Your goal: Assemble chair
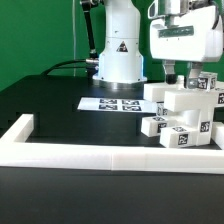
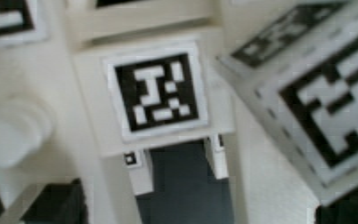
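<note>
The gripper [image 1: 186, 71] hangs at the upper right of the exterior view, directly above the chair [image 1: 183, 112], a cluster of chunky white plastic blocks at the right centre of the frame. The jaws stand spread wide and hold nothing; the two dark fingers [image 1: 176, 71] reach down toward the topmost block without any visible contact. This position suggests an approach from above, with the jaws wide enough to straddle a part.

The chair parts are matte, hard-edged white pieces, slab-like and cube-like, each bearing black-and-white square tags. They sit stacked and touching just behind the white border rail [image 1: 90, 153], which runs across the lower part of the frame and likely serves as a stop for pressing parts together. The flat marker board [image 1: 112, 103] lies on the black table [image 1: 50, 100], just beside the cluster at the frame centre.

In the wrist view, a tagged white part [image 2: 155, 95] fills the centre, blurred by closeness; a second tagged block [image 2: 318, 95] is tilted at the right.
</note>
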`<state>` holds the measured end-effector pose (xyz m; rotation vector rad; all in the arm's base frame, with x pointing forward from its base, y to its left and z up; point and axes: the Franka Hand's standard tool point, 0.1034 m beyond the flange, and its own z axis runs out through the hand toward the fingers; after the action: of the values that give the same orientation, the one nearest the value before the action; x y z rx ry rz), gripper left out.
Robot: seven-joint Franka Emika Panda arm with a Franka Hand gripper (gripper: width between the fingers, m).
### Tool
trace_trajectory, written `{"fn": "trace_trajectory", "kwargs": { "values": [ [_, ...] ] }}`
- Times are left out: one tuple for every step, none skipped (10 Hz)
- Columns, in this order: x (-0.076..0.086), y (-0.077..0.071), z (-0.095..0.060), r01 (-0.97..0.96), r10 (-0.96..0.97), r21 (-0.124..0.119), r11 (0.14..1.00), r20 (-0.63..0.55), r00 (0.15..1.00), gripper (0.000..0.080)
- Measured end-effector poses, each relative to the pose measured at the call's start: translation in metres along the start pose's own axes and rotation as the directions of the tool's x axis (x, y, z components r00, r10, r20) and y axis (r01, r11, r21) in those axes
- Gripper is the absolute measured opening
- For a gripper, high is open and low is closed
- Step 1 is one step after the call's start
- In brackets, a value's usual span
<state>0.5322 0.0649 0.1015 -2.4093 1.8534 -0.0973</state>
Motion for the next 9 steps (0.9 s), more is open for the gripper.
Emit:
{"fn": "trace_trajectory", "kwargs": {
  "values": [
    [0.006,-0.003,0.000,0.005,-0.005,0.004,1.000,-0.008,1.000,0.0649],
    [0.012,-0.005,0.000,0.021,-0.021,0.009,1.000,-0.016,1.000,0.0649],
    [0.018,-0.006,0.000,0.037,-0.037,0.016,0.999,-0.026,0.999,0.0649],
    [0.020,-0.007,0.000,0.041,-0.041,0.019,0.999,-0.030,0.999,0.0649],
    [0.019,-0.007,-0.001,0.044,-0.043,0.020,0.999,-0.029,0.999,0.0649],
    [0.017,-0.008,-0.004,0.050,-0.049,0.025,0.998,-0.026,0.998,0.0649],
    [0.015,-0.010,-0.011,0.069,-0.069,0.036,0.997,-0.021,0.997,0.0649],
    [0.010,-0.011,-0.018,0.081,-0.081,0.048,0.996,-0.012,0.997,0.0649],
    [0.002,-0.010,-0.024,0.115,-0.115,0.056,0.992,-0.010,0.993,0.0649]
  ]
}}
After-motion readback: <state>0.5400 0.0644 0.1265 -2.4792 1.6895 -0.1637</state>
